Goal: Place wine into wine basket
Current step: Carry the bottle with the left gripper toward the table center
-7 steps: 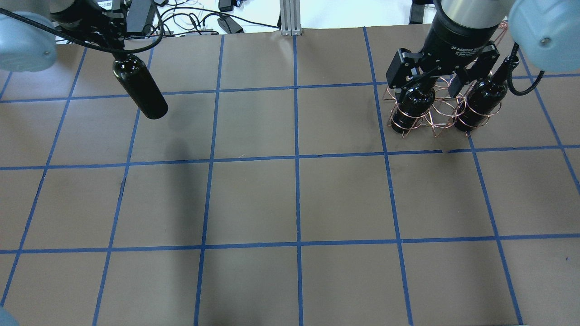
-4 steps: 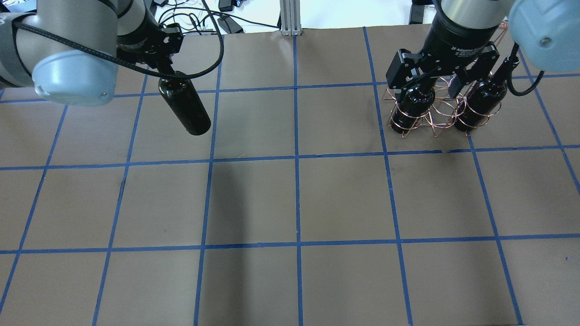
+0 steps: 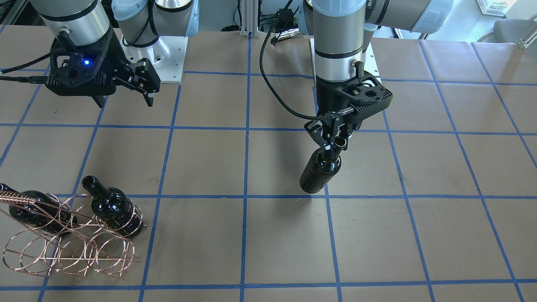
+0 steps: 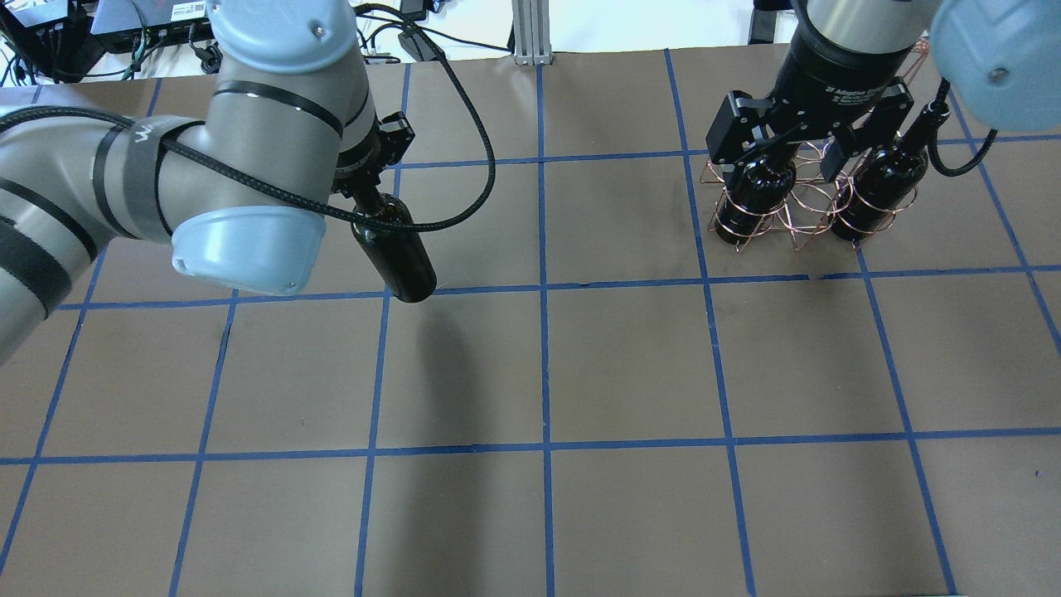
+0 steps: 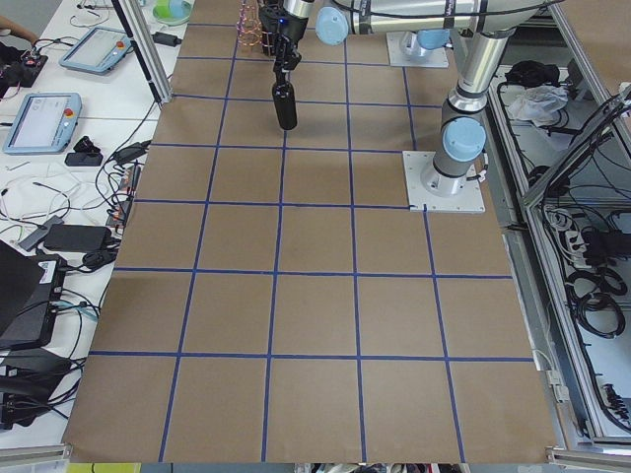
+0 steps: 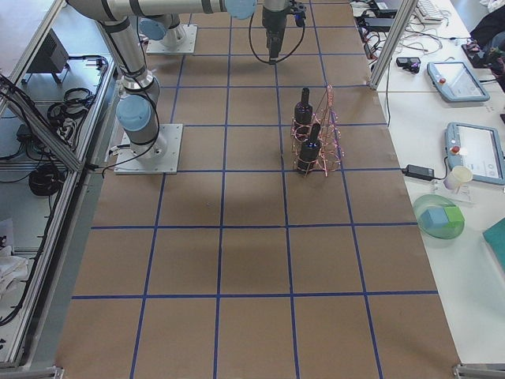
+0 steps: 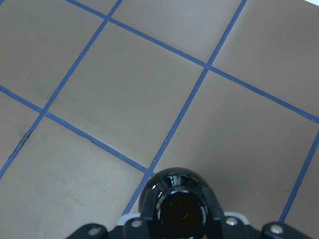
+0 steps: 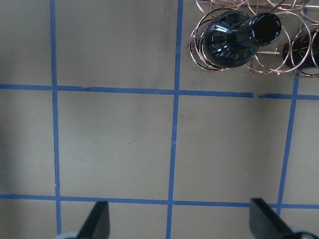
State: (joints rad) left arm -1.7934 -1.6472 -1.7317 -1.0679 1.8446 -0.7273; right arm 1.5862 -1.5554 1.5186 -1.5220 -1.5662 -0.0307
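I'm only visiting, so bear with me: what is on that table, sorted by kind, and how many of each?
Wine bottles: 3, one wine bottle held by its neck in the left gripper, two standing in the wine basket
Wine basket: 1
Robot grippers: 2, the left gripper and the right gripper, which is open and empty
Total: 6

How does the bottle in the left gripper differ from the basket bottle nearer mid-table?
The held wine bottle hangs by its neck from the left gripper, off the table; the basket bottle stands inside the hoops of the wine basket, ungripped. The held one is mid-table, the other at the robot's right. Both: glossy, near-black, unlabelled, neck up.
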